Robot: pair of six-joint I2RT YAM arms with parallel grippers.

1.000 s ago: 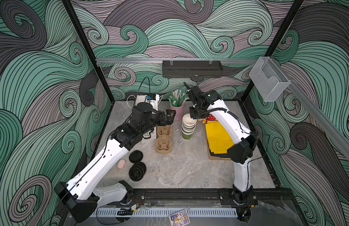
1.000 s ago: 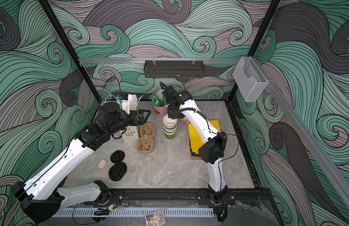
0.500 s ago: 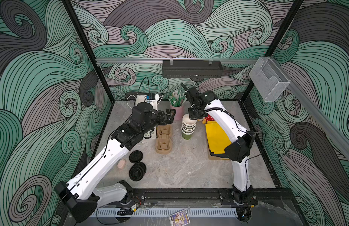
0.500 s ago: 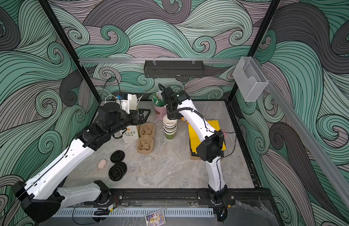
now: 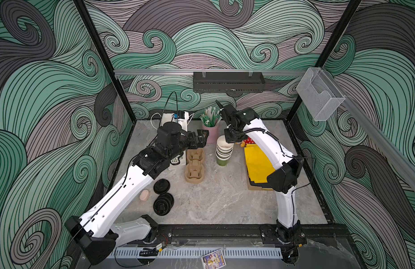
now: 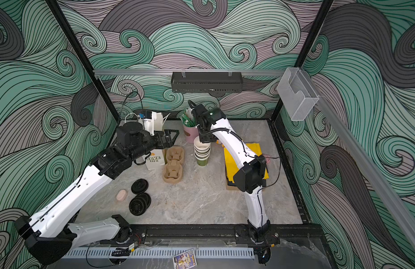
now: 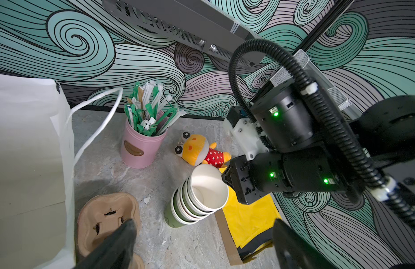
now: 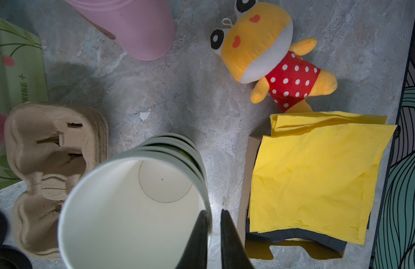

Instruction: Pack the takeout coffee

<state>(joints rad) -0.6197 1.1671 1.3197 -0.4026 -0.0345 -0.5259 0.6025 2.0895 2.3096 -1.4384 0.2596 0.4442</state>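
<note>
To my left the white paper bag [image 6: 153,160] stands beside the cardboard carrier [image 5: 194,166]. The carrier's holes are empty, and the loose black lids [image 5: 163,201] lie nearer the front. My left gripper [image 5: 203,139] hangs above the carrier's far end with its fingers spread wide, holding nothing.

Next comes the stack of cups [image 5: 223,151], and there is the change. Over the last second the fingers of my right gripper [image 8: 212,212] have drawn narrow. One is now inside and one outside the wall of the top cup [image 8: 132,209], closing on its rim. That cup sits in the stack, not lifted.

Further right lie the plush toy [image 8: 267,58] and the yellow napkins [image 5: 257,165].

No cup with a lid on shows in any view, so I judge the packing has barely begun. This cup must come away alone, then be lidded and seated in the carrier.
</note>
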